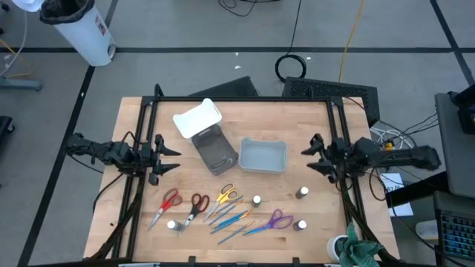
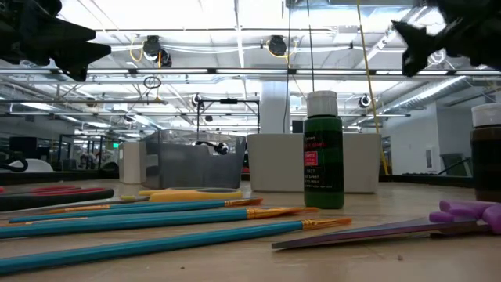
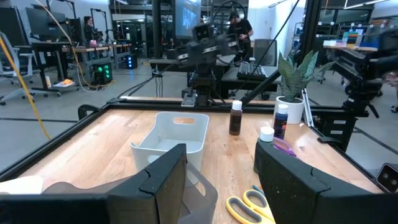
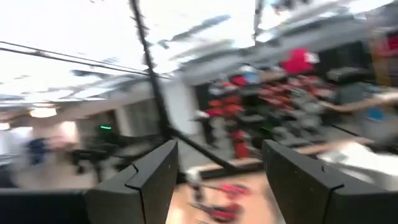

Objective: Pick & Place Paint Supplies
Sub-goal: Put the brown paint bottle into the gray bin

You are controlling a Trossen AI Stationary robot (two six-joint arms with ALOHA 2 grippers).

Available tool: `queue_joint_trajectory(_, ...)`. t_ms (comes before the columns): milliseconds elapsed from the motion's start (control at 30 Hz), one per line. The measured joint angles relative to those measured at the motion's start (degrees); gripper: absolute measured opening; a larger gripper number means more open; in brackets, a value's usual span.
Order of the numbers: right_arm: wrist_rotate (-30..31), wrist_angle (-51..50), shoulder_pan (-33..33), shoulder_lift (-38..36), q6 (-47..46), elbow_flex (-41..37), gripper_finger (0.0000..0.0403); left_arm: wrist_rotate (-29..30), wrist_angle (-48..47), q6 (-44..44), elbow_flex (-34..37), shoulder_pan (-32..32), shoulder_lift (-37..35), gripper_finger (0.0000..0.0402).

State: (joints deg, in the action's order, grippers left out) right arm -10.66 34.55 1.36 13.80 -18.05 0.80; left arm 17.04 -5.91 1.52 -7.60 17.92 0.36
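Note:
The paint supplies lie along the table's near half. There are red-handled scissors [image 1: 167,204], yellow-handled scissors [image 1: 225,196] and purple-handled scissors [image 1: 276,220]. Thin blue and teal brushes [image 1: 230,221] lie flat between them. Small white-capped bottles stand upright, among them one [image 1: 256,200] by the brushes and one [image 1: 303,193] farther right. In the low view a green bottle [image 2: 322,153] stands behind the brushes [image 2: 156,215]. My left gripper [image 1: 172,157] hovers at the table's left, open [image 3: 221,180] and empty. My right gripper [image 1: 308,156] hovers at the right, open [image 4: 221,180] and empty.
A white bin [image 1: 263,156] stands at mid-table. Beside it is a dark grey container [image 1: 215,152], with a white lid [image 1: 197,119] behind that. A black frame [image 1: 237,99] runs round the table. A potted plant [image 1: 355,251] stands at the near right corner.

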Motion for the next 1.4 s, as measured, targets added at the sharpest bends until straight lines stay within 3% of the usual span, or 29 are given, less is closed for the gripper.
queue_joint_trajectory(133,3.96,10.94,10.15,7.58,7.97,1.19,0.0199,0.0,0.0,0.01,0.0,0.02,0.0,0.02)
queue_joint_trajectory(200,7.14,9.8,14.78,10.73,13.31,3.87,0.0169,0.0,0.0,0.0,0.0,-0.01,0.0,0.02)
queue_joint_trajectory(333,13.36,-3.74,21.57,15.92,21.04,13.42,0.0075,0.0,0.0,0.0,0.0,0.0,0.0,0.02)
queue_joint_trajectory(433,18.98,-21.48,24.68,19.81,21.48,23.79,0.0013,-0.02,0.01,0.0,0.02,0.02,0.02,0.02)
queue_joint_trajectory(533,24.13,-38.84,27.18,25.32,16.06,33.59,0.0016,-0.02,-0.05,0.0,0.02,0.01,0.02,0.02)
queue_joint_trajectory(667,27.9,-51.66,28.84,31.32,11.5,42.74,0.0023,-0.02,0.02,0.02,0.02,0.02,0.02,0.02)
queue_joint_trajectory(833,27.69,-63.2,28.88,35.01,9.46,47.61,0.0069,-0.01,0.07,0.0,0.02,0.02,0.02,0.02)
queue_joint_trajectory(1033,21.22,-67.43,29.07,37.98,3.45,46.76,0.0194,-0.02,0.04,0.0,0.02,0.0,0.02,0.02)
queue_joint_trajectory(1200,19.34,-68.07,29.72,41.79,0.91,44.19,0.0287,-0.02,0.04,0.0,0.02,0.0,0.02,0.02)
queue_joint_trajectory(1400,19.46,-70.42,29.67,45.41,0.86,41.35,0.0323,-0.02,0.04,0.0,0.02,-0.01,0.02,0.02)
